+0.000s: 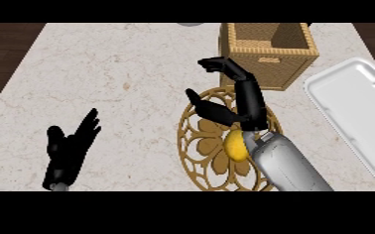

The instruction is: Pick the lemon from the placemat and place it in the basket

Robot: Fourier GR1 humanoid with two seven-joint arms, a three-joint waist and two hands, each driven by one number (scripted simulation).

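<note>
While the woven wicker basket (pixel 269 54) stands at the marble counter's (pixel 117 79) far edge, its inside mostly shadowed, the oval lemon (pixel 236 146) lies on the round openwork placemat (pixel 201 144), long axis toward the near edge. Right hand (pixel 238 96) hovers above, fingers released; left hand (pixel 70 148) rests open. A white tray (pixel 348 104) lies at the right edge.

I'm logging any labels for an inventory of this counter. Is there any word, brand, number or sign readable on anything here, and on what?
None: no text, number or sign shows anywhere in the head view.
Wicker basket: plain weave, no label.
Placemat: cut-out flower pattern only, no writing.
Lemon: unmarked.
White tray: blank.
Marble counter: veining only.
Right hand and left hand: plain black, no markings.
</note>
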